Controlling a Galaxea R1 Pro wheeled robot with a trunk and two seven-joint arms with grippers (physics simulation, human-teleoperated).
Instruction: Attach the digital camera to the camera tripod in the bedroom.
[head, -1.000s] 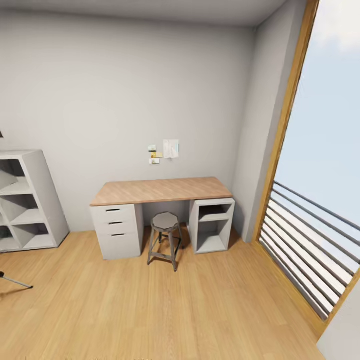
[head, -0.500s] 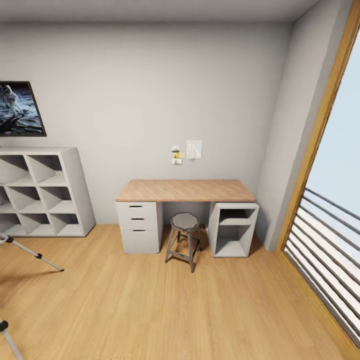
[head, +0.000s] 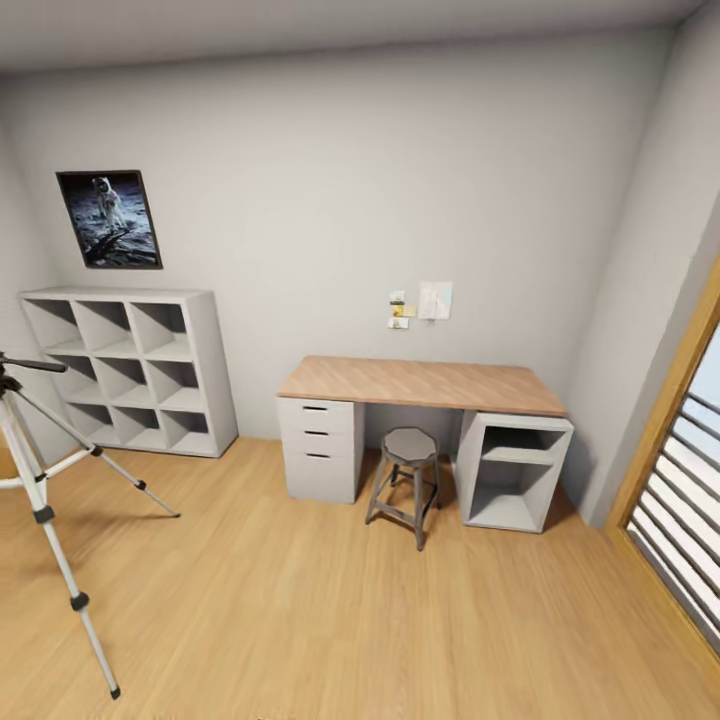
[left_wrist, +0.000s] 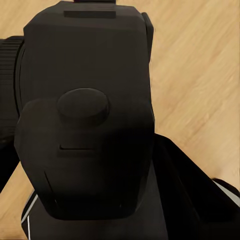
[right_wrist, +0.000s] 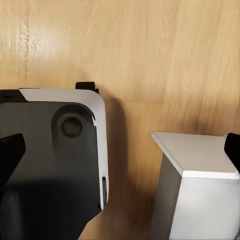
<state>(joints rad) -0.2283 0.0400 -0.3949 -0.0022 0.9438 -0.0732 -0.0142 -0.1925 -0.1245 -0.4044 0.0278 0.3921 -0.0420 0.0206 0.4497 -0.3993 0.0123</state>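
- Left wrist view: digital camera (left_wrist: 85, 115) up close, black body with a round knob, over wood plank floor (left_wrist: 200, 75). Black parts of the left gripper (left_wrist: 180, 200) flank its base; looks grasped, grip on it cannot tell for sure.
- Right wrist view: right gripper (right_wrist: 120, 150) fingertips at the frame edges, wide apart, released, nothing between; below sit a black-and-white robot part (right_wrist: 55, 155) and a grey block (right_wrist: 200, 190).
- Head view: camera tripod (head: 45, 500) stands on the floor at left, legs spread, pan handle sticking out.
- Farther: stool (head: 408, 470) tucked at the desk (head: 420, 385).
- White cube shelf (head: 130, 370) against the back wall, astronaut poster (head: 110, 218) above it.
- Railing (head: 690, 460) at far right.
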